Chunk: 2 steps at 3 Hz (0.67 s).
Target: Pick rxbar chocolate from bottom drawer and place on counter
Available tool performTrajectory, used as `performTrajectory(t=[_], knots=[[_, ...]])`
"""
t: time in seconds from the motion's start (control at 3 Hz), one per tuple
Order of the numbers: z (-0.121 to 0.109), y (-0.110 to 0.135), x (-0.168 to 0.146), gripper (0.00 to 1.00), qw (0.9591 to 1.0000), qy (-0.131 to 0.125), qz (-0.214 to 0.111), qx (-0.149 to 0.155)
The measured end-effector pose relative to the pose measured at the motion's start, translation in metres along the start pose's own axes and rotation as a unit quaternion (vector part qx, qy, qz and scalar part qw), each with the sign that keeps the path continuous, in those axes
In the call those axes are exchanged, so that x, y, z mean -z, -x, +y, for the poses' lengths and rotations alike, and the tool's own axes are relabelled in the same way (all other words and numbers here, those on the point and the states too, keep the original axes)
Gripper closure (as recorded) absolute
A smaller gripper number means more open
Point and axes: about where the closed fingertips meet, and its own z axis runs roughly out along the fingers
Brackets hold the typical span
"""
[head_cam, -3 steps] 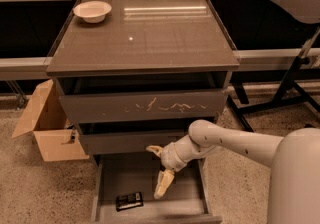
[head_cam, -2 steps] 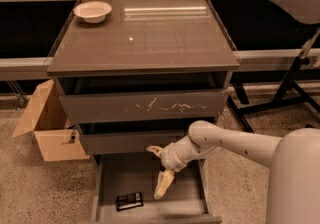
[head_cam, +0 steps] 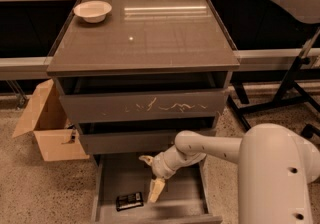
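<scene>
The bottom drawer point(head_cam: 98, 188) is pulled open at the foot of the cabinet. The rxbar chocolate point(head_cam: 129, 201), a small black packet, lies flat near the drawer's front left. My gripper point(head_cam: 151, 175) hangs inside the drawer, open and empty, just right of the bar and slightly behind it. Its lower fingertip point(head_cam: 155, 190) is close to the bar's right end, not touching it. The counter point(head_cam: 145, 33) is the glossy grey-brown top of the cabinet, well above.
A white bowl point(head_cam: 92, 11) stands on the counter's back left corner. The scratched top drawer front point(head_cam: 145, 105) and the middle drawer point(head_cam: 125, 140) overhang the gripper. A cardboard box point(head_cam: 47, 128) sits on the floor at left. A black chair base point(head_cam: 280, 93) is at right.
My gripper has shifted slightly left and down, closer to the bar. The bar and drawer have not moved.
</scene>
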Motion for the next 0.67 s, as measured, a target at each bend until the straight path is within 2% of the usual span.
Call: performTrajectory(t=[0.33,0.67], knots=[[-0.005,-0.021,-0.045,0.0,0.9997,0.023,0.001,0.003],[-0.011,-0.045,-0.097,0.0,0.9991,0.04,-0.016,-0.002]])
